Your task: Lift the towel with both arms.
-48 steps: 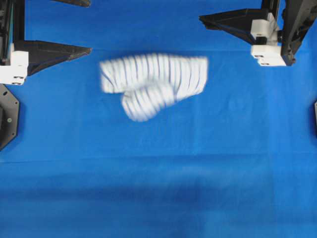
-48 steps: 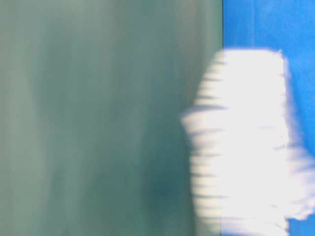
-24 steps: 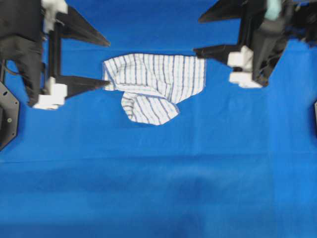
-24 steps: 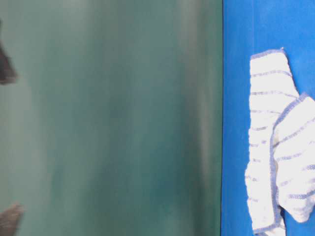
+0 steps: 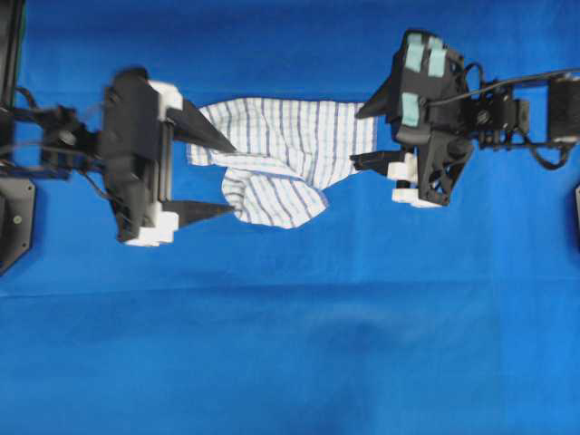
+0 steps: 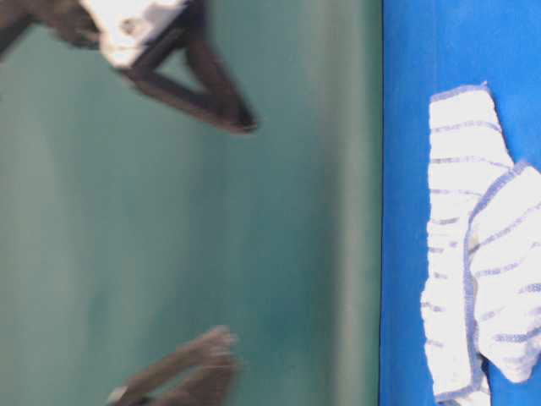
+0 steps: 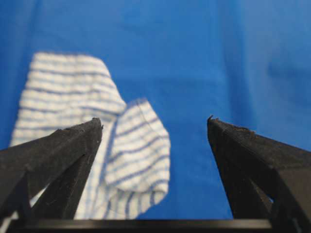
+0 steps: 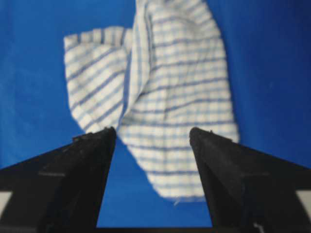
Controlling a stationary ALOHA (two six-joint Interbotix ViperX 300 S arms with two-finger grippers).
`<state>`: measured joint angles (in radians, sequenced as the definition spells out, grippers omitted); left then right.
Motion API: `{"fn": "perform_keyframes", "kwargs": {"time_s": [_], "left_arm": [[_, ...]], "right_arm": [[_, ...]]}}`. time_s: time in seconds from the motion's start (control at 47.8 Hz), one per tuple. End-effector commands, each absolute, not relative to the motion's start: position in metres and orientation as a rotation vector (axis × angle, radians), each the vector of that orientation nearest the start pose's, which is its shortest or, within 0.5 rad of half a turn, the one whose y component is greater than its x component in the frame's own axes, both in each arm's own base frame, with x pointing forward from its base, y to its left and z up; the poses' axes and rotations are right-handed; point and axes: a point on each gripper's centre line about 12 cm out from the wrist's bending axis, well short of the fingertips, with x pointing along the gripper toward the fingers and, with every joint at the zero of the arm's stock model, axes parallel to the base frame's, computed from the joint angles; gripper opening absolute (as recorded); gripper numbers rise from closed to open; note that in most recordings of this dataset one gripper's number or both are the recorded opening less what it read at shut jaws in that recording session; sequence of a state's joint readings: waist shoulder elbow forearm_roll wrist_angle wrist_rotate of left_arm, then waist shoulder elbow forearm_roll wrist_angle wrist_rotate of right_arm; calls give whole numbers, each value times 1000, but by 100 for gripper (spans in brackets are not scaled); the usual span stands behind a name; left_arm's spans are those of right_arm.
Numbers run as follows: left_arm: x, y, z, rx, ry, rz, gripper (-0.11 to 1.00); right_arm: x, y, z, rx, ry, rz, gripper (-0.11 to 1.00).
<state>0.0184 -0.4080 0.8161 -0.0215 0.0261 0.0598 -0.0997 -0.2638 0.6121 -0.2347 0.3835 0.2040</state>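
The towel (image 5: 285,159), soft thin white cloth with blue and grey stripes and a blue hem, lies crumpled on the blue-covered worktop (image 5: 290,344), one flap folded over itself, between the two grippers. The left gripper (image 5: 227,177) and right gripper (image 5: 362,136) hover at its opposite ends with jaws wide open and empty. Limp, doubled cloth may let a pointed jaw catch one layer only or pinch the cover, and uneven grips would make it sag or slip.

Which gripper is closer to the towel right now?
Neither clearly. The left gripper is open at the towel's left edge, fingertips overlapping it from overhead. The right gripper is open at its right edge. The table-level view shows both above the cloth.
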Motion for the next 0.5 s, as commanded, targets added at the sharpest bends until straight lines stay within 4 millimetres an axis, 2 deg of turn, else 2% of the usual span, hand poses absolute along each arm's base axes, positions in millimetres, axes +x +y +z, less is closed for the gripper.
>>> {"fn": "perform_keyframes", "kwargs": {"time_s": [0.0, 0.314, 0.482], "left_arm": [[325, 4, 245, 32, 437, 3, 92], [343, 4, 165, 32, 612, 2, 92], [355, 4, 128, 32, 654, 3, 92]], "right_arm": [[348, -45, 241, 7, 709, -169, 65], [360, -50, 157, 65, 798, -160, 65], [368, -58, 124, 79, 842, -168, 65]]}}
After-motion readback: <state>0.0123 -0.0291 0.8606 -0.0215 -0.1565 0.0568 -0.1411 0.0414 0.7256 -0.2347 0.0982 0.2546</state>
